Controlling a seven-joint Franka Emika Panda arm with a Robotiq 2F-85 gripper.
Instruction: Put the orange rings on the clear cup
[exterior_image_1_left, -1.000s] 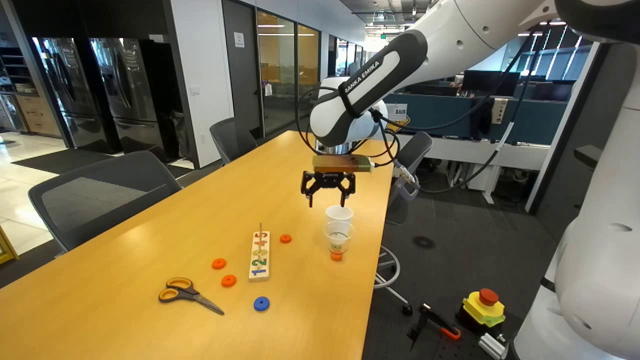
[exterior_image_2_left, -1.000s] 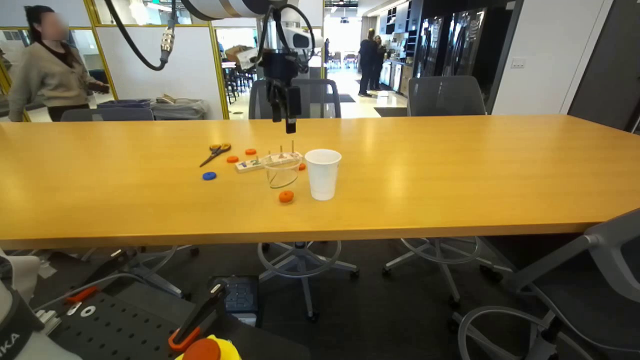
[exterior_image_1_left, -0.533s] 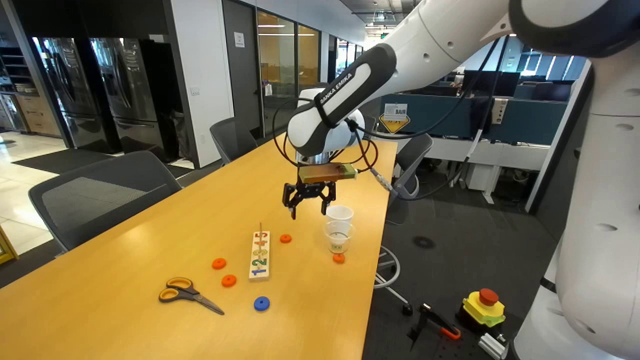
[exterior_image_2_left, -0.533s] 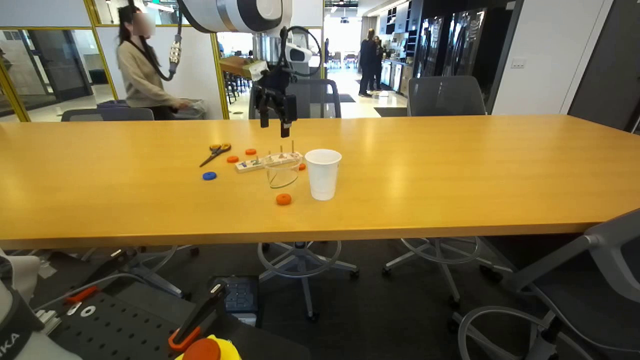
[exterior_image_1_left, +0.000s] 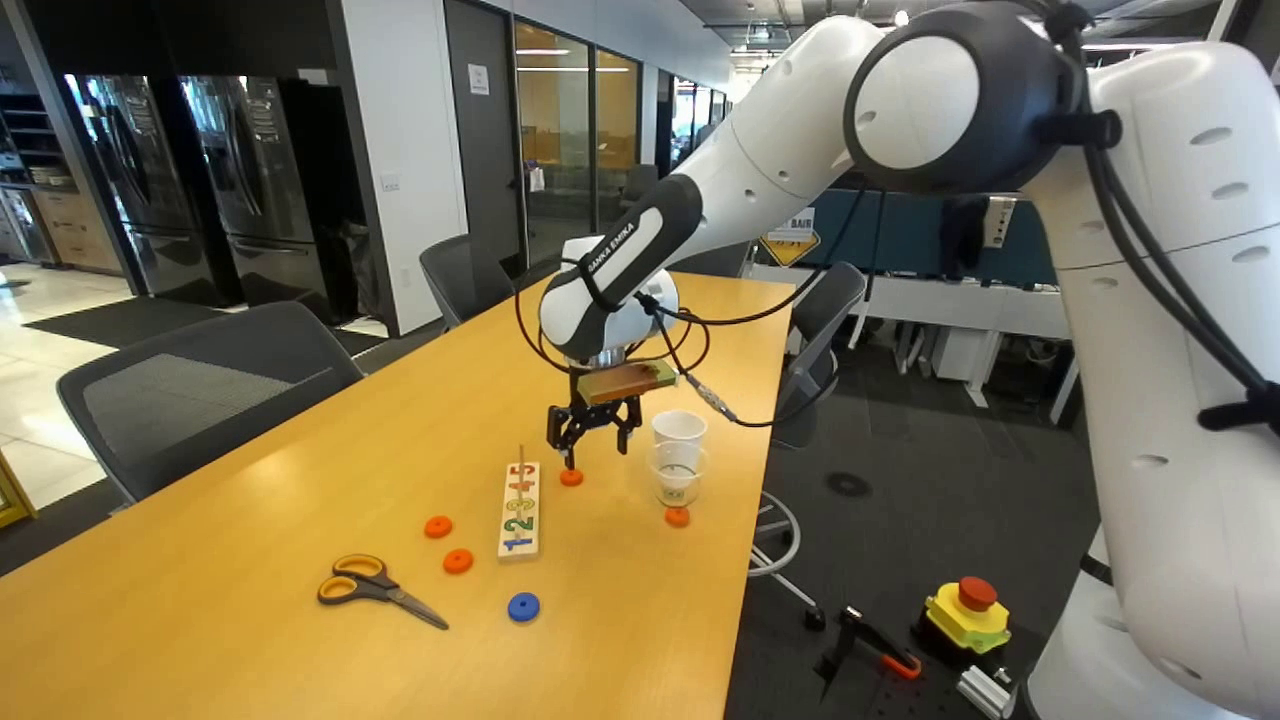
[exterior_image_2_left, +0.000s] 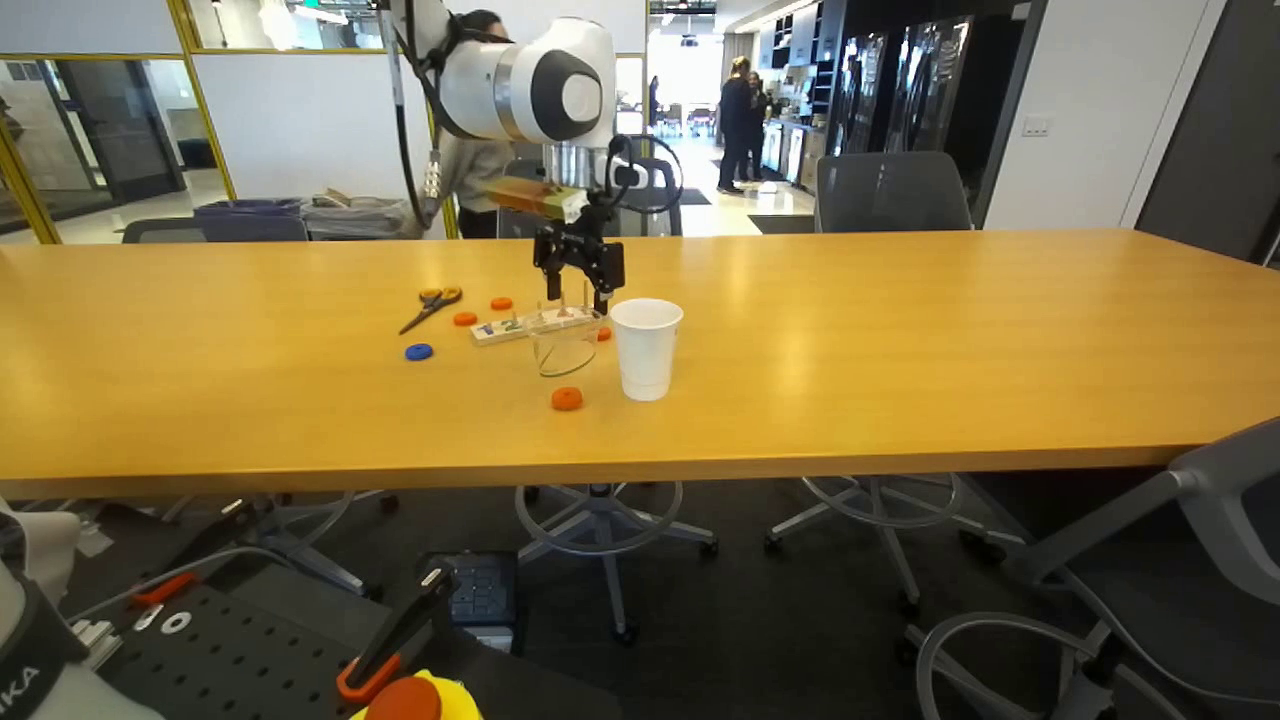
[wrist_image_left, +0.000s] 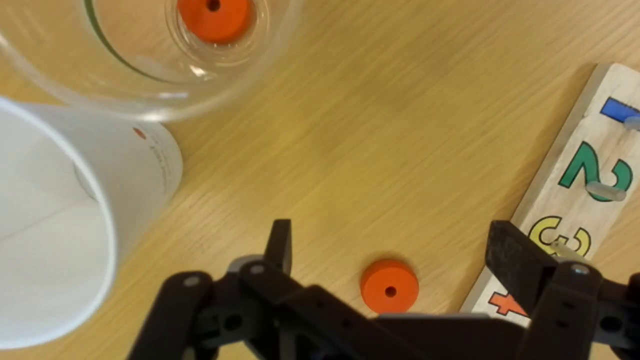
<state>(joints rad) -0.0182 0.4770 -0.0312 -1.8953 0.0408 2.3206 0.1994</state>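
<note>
The surface (exterior_image_2_left: 950, 340) is a big yellow-brown top carrying all the small stuff. My arm (exterior_image_1_left: 770, 150), white w/ dark trim, comes in over it from the R of frame in an exterior view. My tool (exterior_image_1_left: 597, 455) hangs above the surface, canted a bit, its fingers (wrist_image_left: 281, 245) spread well apart.

The white cup (exterior_image_2_left: 648, 355) stands upright, mouth up. The clear cup (exterior_image_2_left: 563, 350) is right beside it on the surface, upright too: long axis vert., wide rim up, narrow base down. In an exterior view it's L of the white cup; in the wrist view it's top L, its rim overlapping the white cup's side (can't tell if the two touch).

The number board (exterior_image_1_left: 519, 512) lies flat, pegs up, long axis running near-to-far in an exterior view, 1 end near, 5 end far. The scissors (exterior_image_1_left: 390, 592) lie flat, tips to lower R in an exterior view.

An orange ring (wrist_image_left: 215, 25) is down in the clear cup, at its base, hole up; wrist view shows the base outline arcing round it. Another orange ring (wrist_image_left: 389, 280) lies flat on the surface near the board's 5 end, hole's axis vert., and shows in the gap btw my fingers in the wrist view, apart from both. A third orange ring (exterior_image_1_left: 438, 527) and a fourth orange ring (exterior_image_1_left: 458, 561) lie flat near each other, btw scissors & board. A blue ring (exterior_image_1_left: 523, 607), abt same size, lies flat near the board's 1 end.
</note>
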